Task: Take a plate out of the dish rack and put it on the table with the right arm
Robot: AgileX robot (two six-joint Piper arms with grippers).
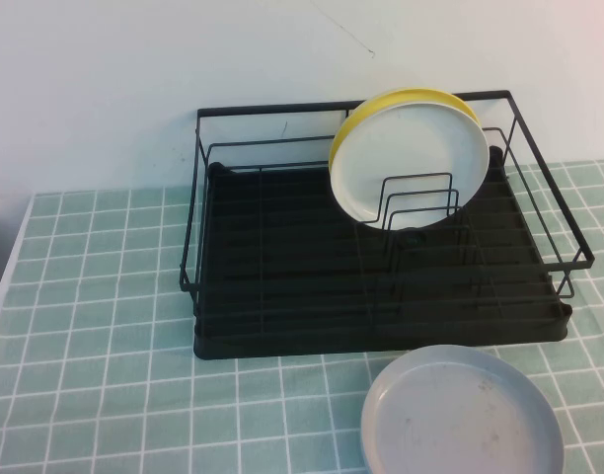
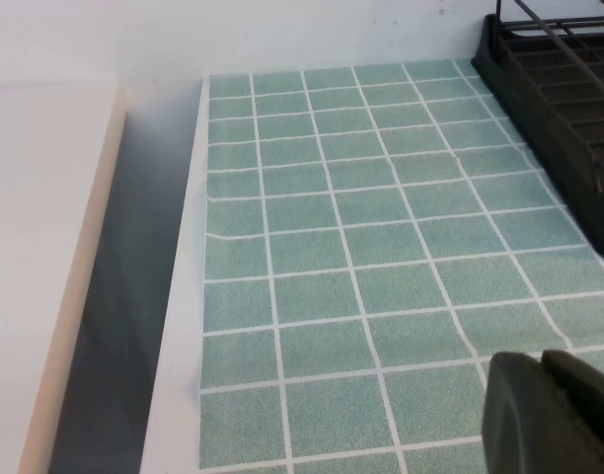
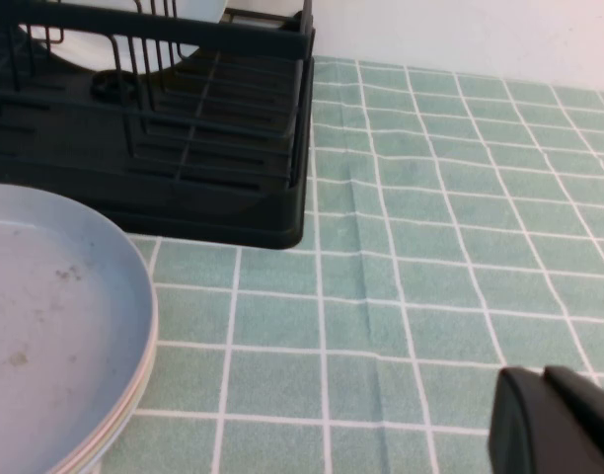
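The white plate [image 1: 411, 168] stands upright among the wire dividers at the back right of the black dish rack [image 1: 282, 257], with a yellow plate [image 1: 401, 97] right behind it. A part of the white plate also shows in the right wrist view [image 3: 85, 44]. Neither arm shows in the high view. My right gripper [image 3: 544, 380] is shut and empty, low over the green tiled table [image 3: 430, 217] to the right of the rack [image 3: 184, 148]. My left gripper [image 2: 541, 360] is shut and empty over the tiles to the left of the rack [image 2: 568, 109].
A dull grey plate [image 1: 460, 420] lies flat on the table in front of the rack's right end; it also shows in the right wrist view [image 3: 45, 316]. The table's left edge [image 2: 188, 296] drops into a gap beside a white ledge [image 2: 45, 247]. A white wall stands behind the rack.
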